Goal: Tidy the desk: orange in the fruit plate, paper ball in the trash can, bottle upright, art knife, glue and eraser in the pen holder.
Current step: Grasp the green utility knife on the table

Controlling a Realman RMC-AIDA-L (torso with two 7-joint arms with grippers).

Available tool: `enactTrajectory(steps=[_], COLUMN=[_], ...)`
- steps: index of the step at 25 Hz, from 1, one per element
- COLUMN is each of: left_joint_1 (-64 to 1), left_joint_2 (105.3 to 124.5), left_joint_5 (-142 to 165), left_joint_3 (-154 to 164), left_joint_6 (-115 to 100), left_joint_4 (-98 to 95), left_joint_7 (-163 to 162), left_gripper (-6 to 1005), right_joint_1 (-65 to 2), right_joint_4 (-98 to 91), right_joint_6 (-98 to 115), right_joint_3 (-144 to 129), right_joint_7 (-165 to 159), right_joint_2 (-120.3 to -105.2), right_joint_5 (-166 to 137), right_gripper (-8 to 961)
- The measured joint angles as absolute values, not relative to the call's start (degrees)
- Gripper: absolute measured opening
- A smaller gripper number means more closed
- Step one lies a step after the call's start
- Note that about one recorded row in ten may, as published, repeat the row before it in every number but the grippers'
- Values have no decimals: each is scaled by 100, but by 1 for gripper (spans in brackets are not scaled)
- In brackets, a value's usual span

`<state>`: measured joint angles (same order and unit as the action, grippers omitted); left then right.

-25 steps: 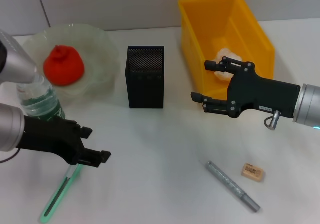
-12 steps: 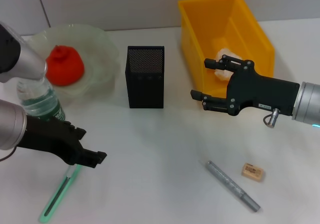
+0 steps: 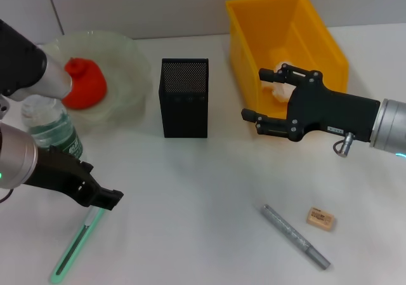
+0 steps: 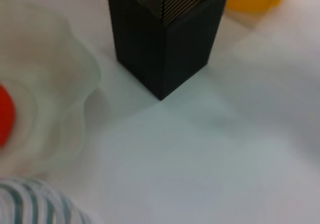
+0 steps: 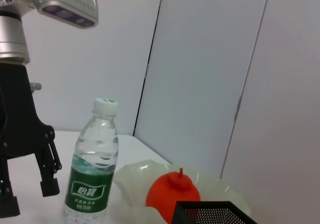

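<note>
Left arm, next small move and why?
Probably lower the left gripper onto the green art knife lying flat on the white desk just below it: orange, paper ball and bottle look placed, and the black mesh pen holder looks empty. Right gripper hovers open.

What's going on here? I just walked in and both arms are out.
A two-armed robot is tidying a desk. The orange is in the fruit plate, the paper ball in the yellow bin, the bottle upright. The left gripper hangs over the green knife; the right gripper is open, empty. Pen and eraser lie outside the holder.
</note>
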<state>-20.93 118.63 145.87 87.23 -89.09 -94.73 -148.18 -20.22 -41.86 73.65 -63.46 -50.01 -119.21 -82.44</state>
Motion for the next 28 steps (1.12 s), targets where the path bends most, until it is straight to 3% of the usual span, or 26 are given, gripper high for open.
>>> enactTrajectory(steps=[28], left_joint_1=[-2335], left_joint_2=[11874], left_joint_5=[14801], left_joint_3=[9162], left_joint_6=[-9099], left_joint_4=[-9226], left_joint_7=[-15516], left_gripper=[767], right_joint_1=[-2265], right_joint_4=[-4048], right_joint_6=[7004], right_joint_3=[-6736], right_joint_7=[-4986], right_joint_2=[-11928], right_joint_5=[-8278], right_gripper=[768])
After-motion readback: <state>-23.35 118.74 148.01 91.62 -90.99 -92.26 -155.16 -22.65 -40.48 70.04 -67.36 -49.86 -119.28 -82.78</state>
